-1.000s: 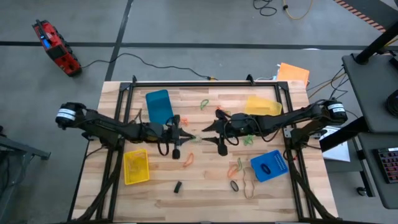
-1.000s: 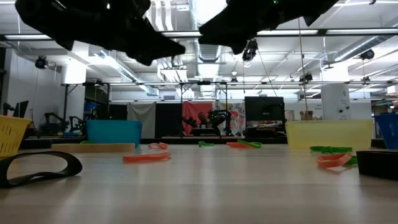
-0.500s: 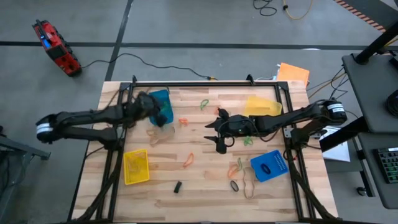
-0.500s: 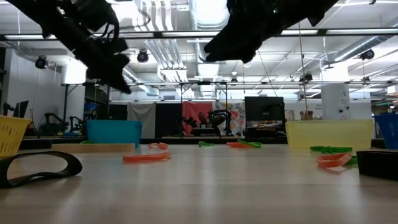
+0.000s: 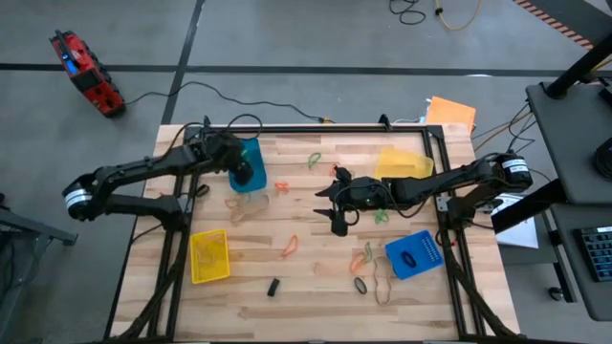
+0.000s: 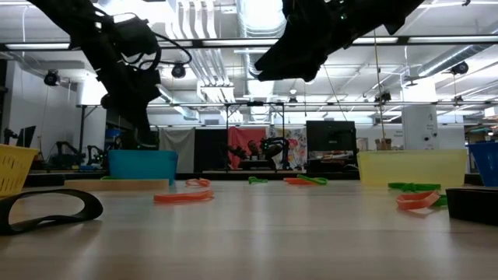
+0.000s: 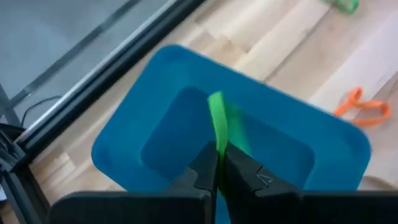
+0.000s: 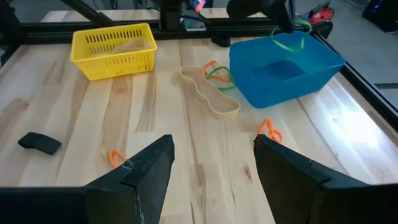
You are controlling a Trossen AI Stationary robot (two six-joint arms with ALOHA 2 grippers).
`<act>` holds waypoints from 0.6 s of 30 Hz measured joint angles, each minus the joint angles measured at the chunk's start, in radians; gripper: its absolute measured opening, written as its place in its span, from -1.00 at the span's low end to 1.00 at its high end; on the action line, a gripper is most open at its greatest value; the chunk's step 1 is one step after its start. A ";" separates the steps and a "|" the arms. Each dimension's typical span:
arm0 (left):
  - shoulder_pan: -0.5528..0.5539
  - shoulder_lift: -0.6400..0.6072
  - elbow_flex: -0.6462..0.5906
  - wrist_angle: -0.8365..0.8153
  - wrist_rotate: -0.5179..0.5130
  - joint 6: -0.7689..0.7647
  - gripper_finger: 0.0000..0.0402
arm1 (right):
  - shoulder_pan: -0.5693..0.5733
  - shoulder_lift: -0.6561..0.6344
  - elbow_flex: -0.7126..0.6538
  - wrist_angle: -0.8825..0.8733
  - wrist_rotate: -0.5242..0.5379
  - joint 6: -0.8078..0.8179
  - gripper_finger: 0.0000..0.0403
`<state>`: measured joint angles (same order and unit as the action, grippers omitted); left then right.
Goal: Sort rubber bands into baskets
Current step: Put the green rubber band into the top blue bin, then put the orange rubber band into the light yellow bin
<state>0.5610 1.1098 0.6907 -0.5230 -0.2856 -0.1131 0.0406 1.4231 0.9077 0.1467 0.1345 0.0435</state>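
1. The left gripper (image 5: 251,175) sits over the blue basket (image 5: 241,153) in the upper left of the table in the high view. In the left wrist view its fingers (image 7: 205,169) are pressed together on a green rubber band (image 7: 217,127), which hangs above the basket's inside.
2. The right gripper (image 5: 328,204) hovers near the middle of the table, its fingers (image 8: 146,168) spread wide with nothing between them.
3. A yellow basket (image 5: 209,255) stands at the lower left, another yellow basket (image 5: 404,162) at the upper right, and a second blue basket (image 5: 413,253) at the lower right.
4. Loose bands lie scattered: an orange one (image 5: 289,245) at centre, a green one (image 5: 314,160) near the top, and a black one (image 5: 360,285) at the lower right.
5. A small black band (image 5: 273,287) lies near the bottom edge.
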 joint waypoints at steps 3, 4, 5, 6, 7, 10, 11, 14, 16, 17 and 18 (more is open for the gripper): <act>0.000 0.037 0.013 -0.019 0.000 0.000 -1.00 | 0.000 0.000 0.000 0.000 0.000 0.001 0.08; 0.000 0.048 0.015 -0.018 -0.001 -0.002 -1.00 | 0.000 0.000 0.000 -0.001 0.000 0.001 0.08; 0.000 0.058 0.017 -0.015 -0.002 -0.005 -1.00 | 0.000 0.000 0.000 -0.003 0.000 0.001 0.08; 0.000 0.068 0.017 -0.014 -0.002 -0.010 -0.99 | 0.000 0.000 0.000 -0.004 0.000 0.001 0.08; -0.001 0.077 0.017 -0.016 -0.007 -0.011 -0.97 | 0.000 0.000 0.000 -0.004 0.000 0.001 0.08; -0.001 0.101 0.016 -0.016 -0.019 -0.013 -0.88 | 0.000 0.000 0.000 -0.012 0.001 0.001 0.08; -0.001 0.108 0.016 -0.017 -0.019 -0.014 -0.84 | 0.000 0.000 0.000 -0.015 0.001 0.001 0.08; -0.001 0.122 0.017 -0.015 -0.021 -0.014 -0.69 | 0.000 0.000 0.000 -0.016 0.001 0.002 0.08; -0.001 0.127 0.020 -0.012 -0.034 -0.014 -0.58 | 0.000 0.000 0.000 -0.017 0.001 0.010 0.08; -0.001 0.128 0.021 -0.011 -0.044 -0.013 -0.53 | 0.000 0.000 0.000 -0.017 0.001 0.011 0.08; -0.001 0.128 0.023 -0.012 -0.047 -0.011 -0.47 | 0.000 0.000 0.000 -0.017 0.001 0.011 0.08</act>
<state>0.5602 1.2373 0.7140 -0.5346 -0.3325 -0.1245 0.0406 1.4231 0.9077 0.1295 0.1356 0.0540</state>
